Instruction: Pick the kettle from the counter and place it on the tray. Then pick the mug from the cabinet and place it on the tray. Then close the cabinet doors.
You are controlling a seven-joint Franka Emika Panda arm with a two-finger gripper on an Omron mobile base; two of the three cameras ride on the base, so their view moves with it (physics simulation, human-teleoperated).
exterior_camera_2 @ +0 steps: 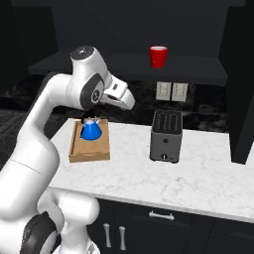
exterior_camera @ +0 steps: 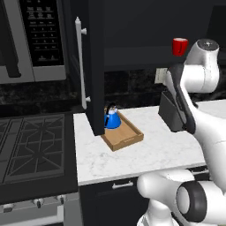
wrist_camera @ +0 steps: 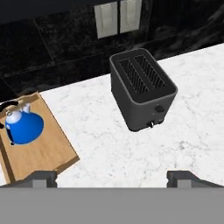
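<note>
On the wooden tray (wrist_camera: 43,153) the blue kettle (wrist_camera: 22,127) already sits, so that step looks done; the red mug (exterior_camera_2: 158,56) waits on the cabinet shelf (exterior_camera_2: 198,67), and the cabinet door (exterior_camera: 93,66) stands open. Above the white marble surface (wrist_camera: 100,131), near a dark grey toaster (wrist_camera: 142,89), the hand (wrist_camera: 112,177) hangs empty with fingers apart.

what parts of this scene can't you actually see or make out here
- Kettle: in the left base view the open cabinet door covers its left side.
- Tray: cut off by the left edge of the hand view.
- Mug: handle not visible in either base view; too small to tell which way it faces.
- Toaster: in the left base view the arm hides most of it.
</note>
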